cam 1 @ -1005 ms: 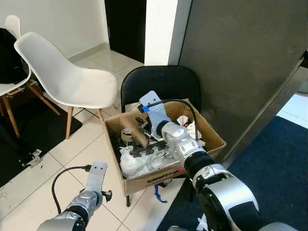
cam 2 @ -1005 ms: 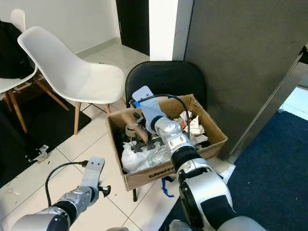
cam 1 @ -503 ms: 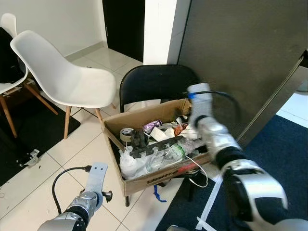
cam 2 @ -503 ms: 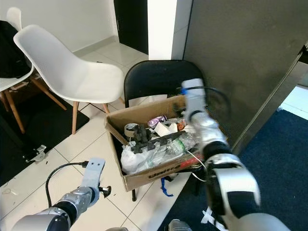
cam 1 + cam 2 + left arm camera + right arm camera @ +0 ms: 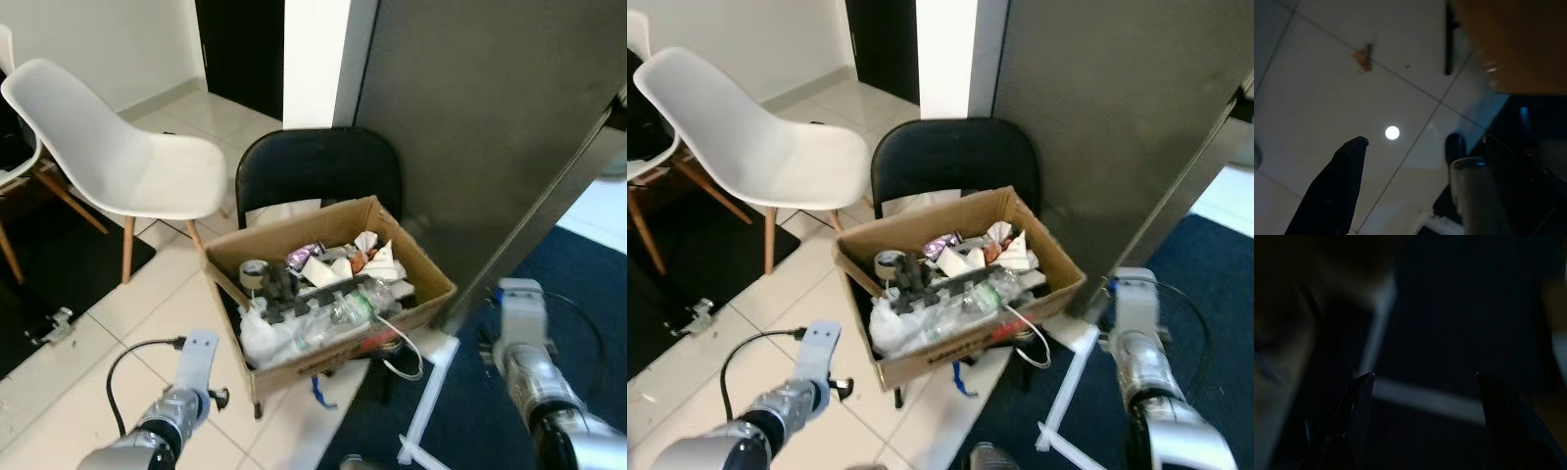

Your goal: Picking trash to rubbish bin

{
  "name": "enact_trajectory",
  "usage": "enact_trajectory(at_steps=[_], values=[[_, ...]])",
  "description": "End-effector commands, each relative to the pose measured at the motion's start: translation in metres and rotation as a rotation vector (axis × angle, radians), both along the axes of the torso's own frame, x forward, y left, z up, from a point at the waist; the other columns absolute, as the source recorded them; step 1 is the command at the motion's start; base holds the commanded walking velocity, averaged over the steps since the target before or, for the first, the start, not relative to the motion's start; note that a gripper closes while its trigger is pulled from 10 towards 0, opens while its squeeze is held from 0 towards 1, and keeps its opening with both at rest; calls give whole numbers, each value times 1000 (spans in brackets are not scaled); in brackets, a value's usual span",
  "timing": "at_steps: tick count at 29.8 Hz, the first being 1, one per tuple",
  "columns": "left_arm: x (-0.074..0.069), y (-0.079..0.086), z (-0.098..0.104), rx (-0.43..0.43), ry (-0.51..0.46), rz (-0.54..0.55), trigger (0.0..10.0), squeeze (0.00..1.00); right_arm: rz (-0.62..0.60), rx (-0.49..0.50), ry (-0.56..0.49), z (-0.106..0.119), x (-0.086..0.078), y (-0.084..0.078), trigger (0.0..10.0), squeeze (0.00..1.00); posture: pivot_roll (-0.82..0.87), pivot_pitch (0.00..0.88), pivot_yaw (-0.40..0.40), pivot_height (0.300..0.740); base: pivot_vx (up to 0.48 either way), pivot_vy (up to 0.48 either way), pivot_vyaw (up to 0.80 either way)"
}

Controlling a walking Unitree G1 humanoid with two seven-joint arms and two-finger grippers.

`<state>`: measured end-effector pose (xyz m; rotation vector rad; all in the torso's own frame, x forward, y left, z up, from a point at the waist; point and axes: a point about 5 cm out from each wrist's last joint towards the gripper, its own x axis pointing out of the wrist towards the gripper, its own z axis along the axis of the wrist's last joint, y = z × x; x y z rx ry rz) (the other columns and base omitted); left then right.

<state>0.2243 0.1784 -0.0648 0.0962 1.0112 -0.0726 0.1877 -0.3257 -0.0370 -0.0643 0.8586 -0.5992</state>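
Both my grippers are spread and empty: the right gripper (image 5: 1420, 382) hangs low, right of the trash-filled cardboard box (image 5: 338, 348) on the black chair (image 5: 318, 171); the left gripper (image 5: 1420, 147) idles near-left.

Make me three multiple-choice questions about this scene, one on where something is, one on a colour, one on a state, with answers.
1. Where does the brown cardboard box of trash sit?
A. on the black chair
B. on the white moulded chair
C. on the blue carpet

2. What colour is the moulded plastic chair beside the black one?
A. red
B. white
C. green

3. How is the right claw?
A. shut on a bottle
B. shut on a cable
C. open, holding nothing

Answers: 1 A, the box rests on the black chair's seat, whose backrest rises behind it. 2 B, its shell is white on wooden legs. 3 C, the right wrist view shows its two fingers apart with nothing between them.
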Motion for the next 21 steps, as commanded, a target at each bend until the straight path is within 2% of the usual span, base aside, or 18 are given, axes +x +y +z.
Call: enact_trajectory(at_steps=[1,2,3,4,5,8,11,15,21], values=[[-2,1,-1,6,8,-1,10000,0,-75,44,62,-13,-21,3,10000,0,17,0,-3,740,0,0,0],[-2,1,-1,6,8,-1,10000,0,-75,44,62,-13,-21,3,10000,0,17,0,-3,740,0,0,0],[-2,2,-1,7,9,-1,10000,0,-73,48,127,-23,-38,8,10000,0,16,0,1,740,0,0,0],[-2,2,-1,7,9,-1,10000,0,-73,48,127,-23,-38,8,10000,0,16,0,1,740,0,0,0],[-2,2,-1,7,9,0,10000,0,-61,47,157,-28,-45,11,10000,0,16,0,1,740,0,0,0],[-2,2,-1,9,15,9,10000,0,36,40,275,-41,-64,24,10000,0,15,0,3,740,0,0,0],[-2,2,-1,12,20,6,10000,0,94,48,338,-48,-74,33,10000,0,21,0,2,740,0,0,0],[-3,2,-1,15,26,0,10000,0,128,56,352,-50,-76,38,10000,0,21,0,2,740,-149,0,0],[-2,1,-1,16,29,-16,10000,0,215,44,348,-49,-66,44,10000,0,13,0,4,740,-304,0,0]])
